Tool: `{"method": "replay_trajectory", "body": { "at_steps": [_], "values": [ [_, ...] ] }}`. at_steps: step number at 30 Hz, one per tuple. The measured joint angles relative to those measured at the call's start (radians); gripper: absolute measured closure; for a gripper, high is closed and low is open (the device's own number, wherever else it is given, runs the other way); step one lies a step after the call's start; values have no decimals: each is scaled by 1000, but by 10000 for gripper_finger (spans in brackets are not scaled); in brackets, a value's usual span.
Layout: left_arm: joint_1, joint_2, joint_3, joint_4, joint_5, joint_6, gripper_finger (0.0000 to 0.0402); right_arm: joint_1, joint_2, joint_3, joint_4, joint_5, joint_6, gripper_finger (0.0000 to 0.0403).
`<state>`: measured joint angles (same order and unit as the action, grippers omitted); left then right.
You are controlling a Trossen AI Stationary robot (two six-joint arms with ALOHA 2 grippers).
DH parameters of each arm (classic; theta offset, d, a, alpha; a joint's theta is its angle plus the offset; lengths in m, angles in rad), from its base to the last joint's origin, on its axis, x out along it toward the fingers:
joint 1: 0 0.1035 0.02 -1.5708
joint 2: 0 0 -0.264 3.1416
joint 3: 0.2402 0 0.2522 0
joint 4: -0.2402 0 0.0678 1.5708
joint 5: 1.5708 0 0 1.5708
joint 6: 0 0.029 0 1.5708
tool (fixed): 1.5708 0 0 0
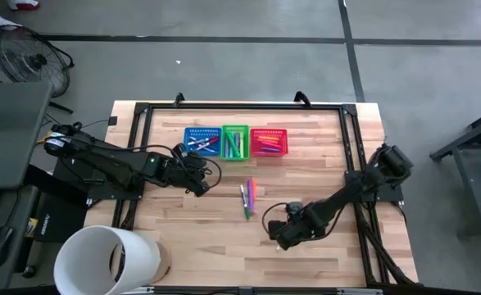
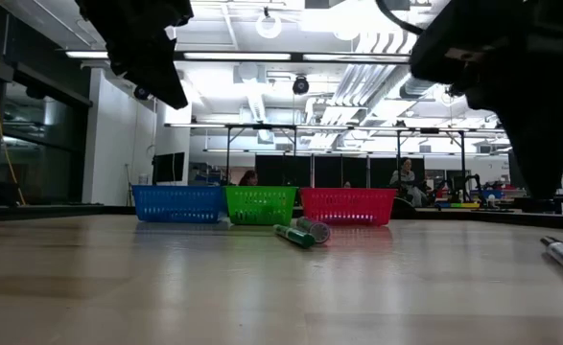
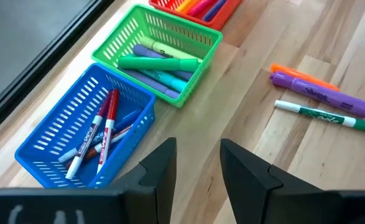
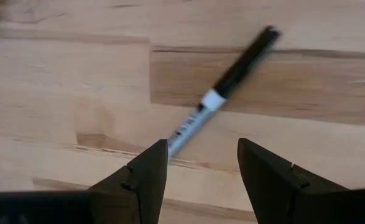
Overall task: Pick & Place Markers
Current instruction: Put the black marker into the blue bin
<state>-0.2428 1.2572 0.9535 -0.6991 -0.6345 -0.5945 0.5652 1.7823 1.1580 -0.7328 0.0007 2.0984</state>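
Item: my right hand [image 4: 194, 163], low over the wooden table [image 1: 183, 229] near its right front, fingers apart and empty, set over a black-capped marker [image 4: 222, 87] that lies slantwise with its white barrel running in between the fingertips. Step in hand, as I judge it: the pick of this marker; the next move calls for lowering squarely across the barrel and closing, then carrying it to a basket. Item: my left hand [image 3: 198, 165], fingers apart, holding nothing, just beside the blue basket [image 3: 76, 134], which holds red-capped white markers. Item: green basket [image 3: 160, 53], with green, purple and teal highlighters. Item: red basket [image 1: 268, 142], with orange and pink markers. Item: three loose pieces at mid-table, an orange highlighter [image 3: 303, 76], a purple highlighter [image 3: 322, 94] and a green marker [image 3: 328, 116], side by side. Writing: print shows on the barrels, too small to read.
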Motion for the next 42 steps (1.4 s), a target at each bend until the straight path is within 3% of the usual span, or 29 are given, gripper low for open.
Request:
{"method": "replay_trajectory", "body": {
  "at_steps": [12, 25, 42],
  "values": [
    [0, 0, 0, 0, 26, 28, 282, 27, 119, 24, -41, -89, 75, 220],
    [0, 0, 0, -7, 26, 50, 282, 62, 145, 28, -18, -101, 78, 222],
    [0, 0, 0, -7, 23, 51, 282, 77, 184, 26, -4, -121, 58, 300]
  ]
}}
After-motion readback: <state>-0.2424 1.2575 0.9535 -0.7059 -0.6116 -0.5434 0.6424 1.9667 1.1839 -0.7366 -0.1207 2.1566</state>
